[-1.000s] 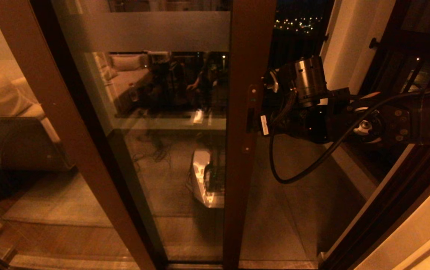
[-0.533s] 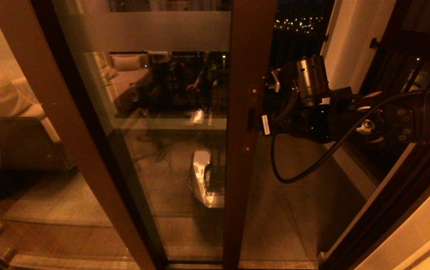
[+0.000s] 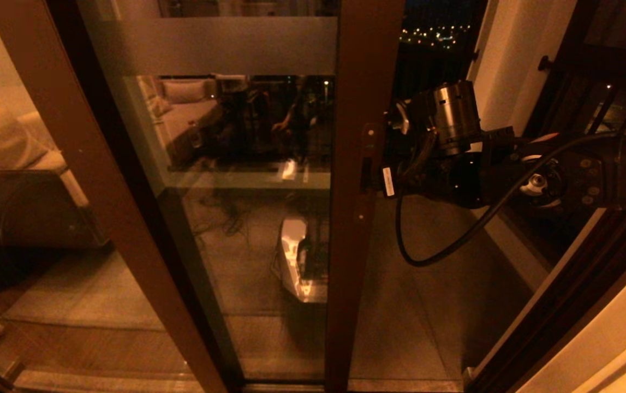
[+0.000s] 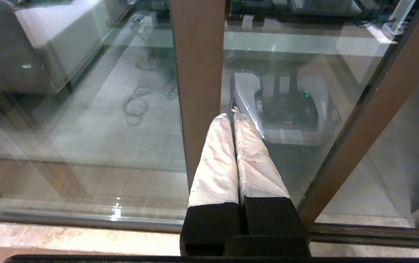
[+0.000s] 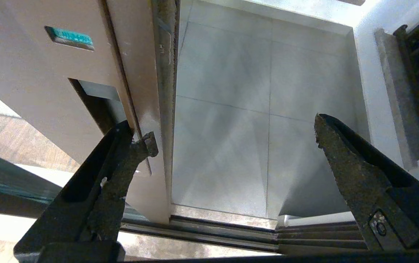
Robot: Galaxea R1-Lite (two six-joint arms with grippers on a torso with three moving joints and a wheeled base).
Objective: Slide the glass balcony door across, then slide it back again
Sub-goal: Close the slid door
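Observation:
The glass balcony door (image 3: 247,164) is a tall pane in a dark brown frame with a frosted band (image 3: 220,46) near its top. Its stile (image 3: 359,82) stands mid-view and carries a slim recessed handle (image 3: 366,174). My right arm (image 3: 454,158) reaches in from the right to that handle. In the right wrist view my right gripper (image 5: 233,140) is open, one fingertip (image 5: 144,145) hooked at the edge of the handle recess (image 5: 96,106), the other finger (image 5: 331,146) out over the balcony floor. My left gripper (image 4: 231,117) is shut on nothing, low before the glass.
A fixed brown frame (image 3: 72,136) stands left of the door. Right of the stile the doorway opens onto tiled balcony floor (image 3: 427,305), with a white pillar (image 3: 509,54) and dark railing (image 3: 591,98) beyond. The floor track (image 5: 231,233) runs below. My base reflects in the glass (image 4: 282,109).
The door stile and my right arm have shifted slightly to the right together. The finger stays hooked at the handle.

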